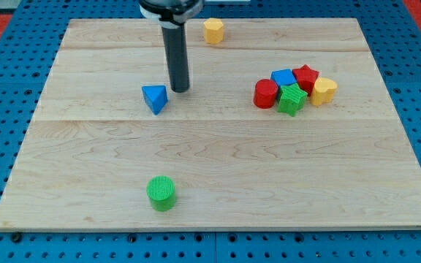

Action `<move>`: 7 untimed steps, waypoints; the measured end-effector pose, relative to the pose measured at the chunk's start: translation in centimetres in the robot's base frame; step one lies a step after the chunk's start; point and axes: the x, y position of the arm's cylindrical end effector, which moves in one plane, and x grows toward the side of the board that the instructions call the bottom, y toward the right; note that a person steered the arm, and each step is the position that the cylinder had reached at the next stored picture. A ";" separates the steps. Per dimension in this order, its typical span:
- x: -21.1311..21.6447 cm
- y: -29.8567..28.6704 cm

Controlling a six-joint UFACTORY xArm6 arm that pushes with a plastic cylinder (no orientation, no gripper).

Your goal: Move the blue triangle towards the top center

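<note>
The blue triangle (pixel 154 98) lies on the wooden board (pixel 218 183), left of centre in the view's upper half. My dark rod comes down from the view's top, and my tip (pixel 180 90) rests on the board just to the right of the blue triangle and slightly above it, with a small gap between them.
A yellow hexagonal block (pixel 213 31) sits near the top centre. A cluster at the right holds a red cylinder (pixel 266 94), a blue cube (pixel 283 77), a red star-like block (pixel 305 77), a green star-like block (pixel 292 100) and a yellow heart-like block (pixel 324 90). A green cylinder (pixel 161 193) sits at the lower left.
</note>
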 end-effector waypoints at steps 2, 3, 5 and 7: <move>4.9 0.1; 0.7 -4.2; 1.7 -9.8; 0.3 -14.6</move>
